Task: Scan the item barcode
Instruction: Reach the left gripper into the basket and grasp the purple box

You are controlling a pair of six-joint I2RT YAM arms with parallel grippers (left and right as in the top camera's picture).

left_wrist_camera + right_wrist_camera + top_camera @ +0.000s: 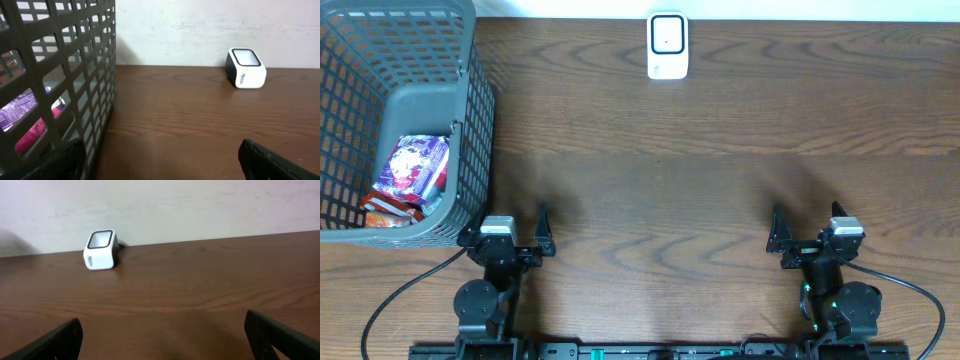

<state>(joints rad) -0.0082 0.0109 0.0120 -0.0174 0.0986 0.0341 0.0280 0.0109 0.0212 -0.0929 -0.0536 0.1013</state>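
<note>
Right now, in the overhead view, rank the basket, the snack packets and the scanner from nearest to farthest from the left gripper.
1. Basket, close on the left of the left gripper.
2. Snack packets, inside the basket.
3. Scanner, at the far table edge.

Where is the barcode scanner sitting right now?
In the overhead view the white scanner stands at the far edge of the table, near the middle, right of the grey basket.

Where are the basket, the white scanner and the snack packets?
basket [478, 130], overhead view, on the mesh wall facing the table's middle.
white scanner [667, 45], overhead view, middle of its top face.
snack packets [412, 168], overhead view, on the purple packet inside the basket.
</note>
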